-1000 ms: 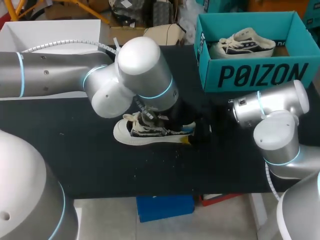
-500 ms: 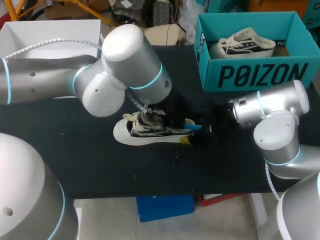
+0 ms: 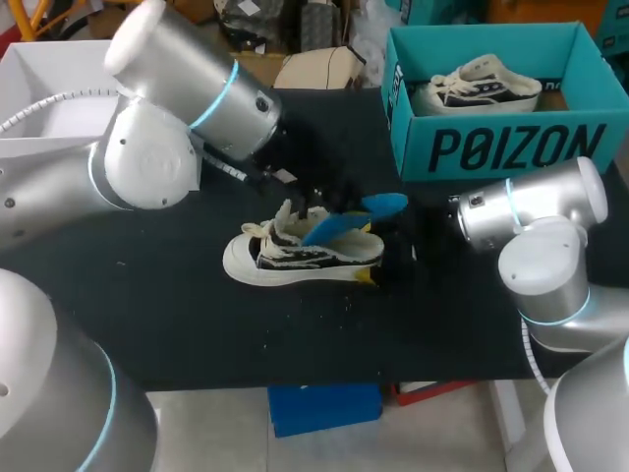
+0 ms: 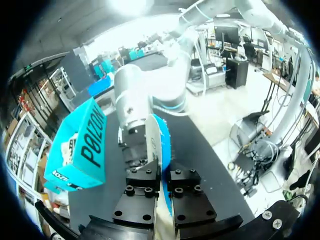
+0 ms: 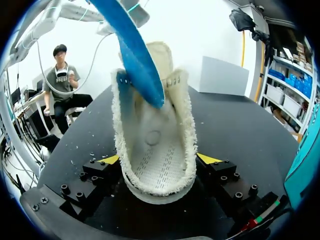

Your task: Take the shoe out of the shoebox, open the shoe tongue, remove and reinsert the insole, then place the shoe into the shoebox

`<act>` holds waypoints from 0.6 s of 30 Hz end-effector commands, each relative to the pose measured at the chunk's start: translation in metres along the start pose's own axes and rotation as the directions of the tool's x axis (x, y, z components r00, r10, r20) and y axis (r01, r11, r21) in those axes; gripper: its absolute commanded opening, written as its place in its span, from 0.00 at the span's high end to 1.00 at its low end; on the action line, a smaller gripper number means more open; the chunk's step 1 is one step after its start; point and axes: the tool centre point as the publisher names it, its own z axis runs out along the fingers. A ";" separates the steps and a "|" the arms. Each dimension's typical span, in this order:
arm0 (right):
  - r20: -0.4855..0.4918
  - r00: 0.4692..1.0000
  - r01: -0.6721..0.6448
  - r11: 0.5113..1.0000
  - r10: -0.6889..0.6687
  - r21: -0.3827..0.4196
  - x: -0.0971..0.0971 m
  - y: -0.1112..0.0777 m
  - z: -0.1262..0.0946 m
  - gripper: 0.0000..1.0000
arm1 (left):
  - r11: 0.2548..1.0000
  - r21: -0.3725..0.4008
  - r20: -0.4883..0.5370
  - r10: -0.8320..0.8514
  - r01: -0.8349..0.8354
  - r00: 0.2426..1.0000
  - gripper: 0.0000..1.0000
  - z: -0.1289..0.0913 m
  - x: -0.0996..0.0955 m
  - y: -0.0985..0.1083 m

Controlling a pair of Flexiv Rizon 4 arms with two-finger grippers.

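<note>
A white and dark sneaker [image 3: 295, 258] lies on its sole on the black table [image 3: 177, 324]. My right gripper [image 3: 391, 262] is shut on its heel. In the right wrist view the shoe [image 5: 155, 150] sits between the two yellow tips, which press on its sides around my right gripper [image 5: 158, 165]. My left gripper [image 3: 316, 200] hovers above the shoe, shut on a blue insole [image 3: 356, 216] that slants up out of the opening. The left wrist view shows the insole [image 4: 159, 137] standing on edge between the closed black fingers [image 4: 145, 192]. It crosses above the shoe as a blue insole [image 5: 131, 47] in the right wrist view.
A teal shoebox [image 3: 491, 147] stands at the back right with a second sneaker [image 3: 477, 87] inside it. It also shows as a shoebox [image 4: 80, 145] in the left wrist view, beside my right arm [image 4: 134, 102]. A white box [image 3: 88, 59] sits at the back left.
My left arm has risen and swung back to the left, drawing the blue insole up out of the shoe. The right arm and the shoe have stayed put.
</note>
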 end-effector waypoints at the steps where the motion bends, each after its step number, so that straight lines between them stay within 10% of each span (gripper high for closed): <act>1: 0.000 1.000 -0.001 1.000 0.001 0.001 -0.002 -0.002 0.001 1.00 | 0.989 0.149 -0.022 0.021 -0.017 1.000 1.00 -0.018 -0.004 -0.028; 7: 0.000 1.000 -0.001 1.000 0.001 0.001 -0.002 -0.002 0.001 1.00 | 0.861 0.506 -0.060 -0.020 0.048 0.998 1.00 -0.047 -0.018 -0.059; 18: 0.000 1.000 -0.001 1.000 0.001 0.001 -0.002 -0.002 0.001 1.00 | 0.861 0.506 -0.060 -0.020 0.048 0.998 1.00 -0.047 -0.018 -0.059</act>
